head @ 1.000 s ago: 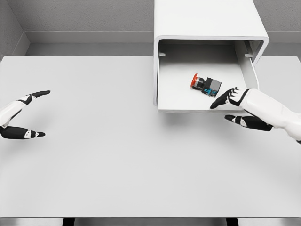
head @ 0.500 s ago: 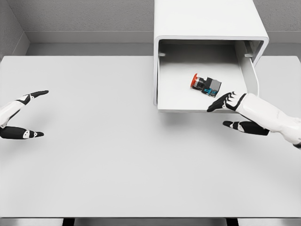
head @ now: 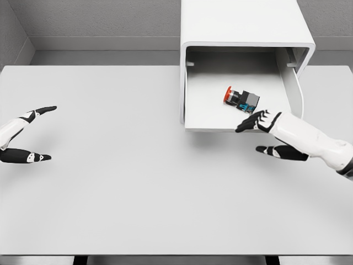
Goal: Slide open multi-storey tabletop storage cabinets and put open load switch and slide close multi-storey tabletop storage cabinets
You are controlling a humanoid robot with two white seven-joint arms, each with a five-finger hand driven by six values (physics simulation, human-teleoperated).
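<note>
a plain white table (head: 110, 182) spans the view, grey wall (head: 99, 19) behind it.

Left hand (head: 25, 135) low at the left edge, fingers spread wide and holding nothing; right hand (head: 265, 135) reaching in from the right, fingers stretched out flat, thumb apart below, holding nothing too.

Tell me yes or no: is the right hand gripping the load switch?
No. The right hand is open at the drawer front, while the load switch lies untouched inside.
</note>
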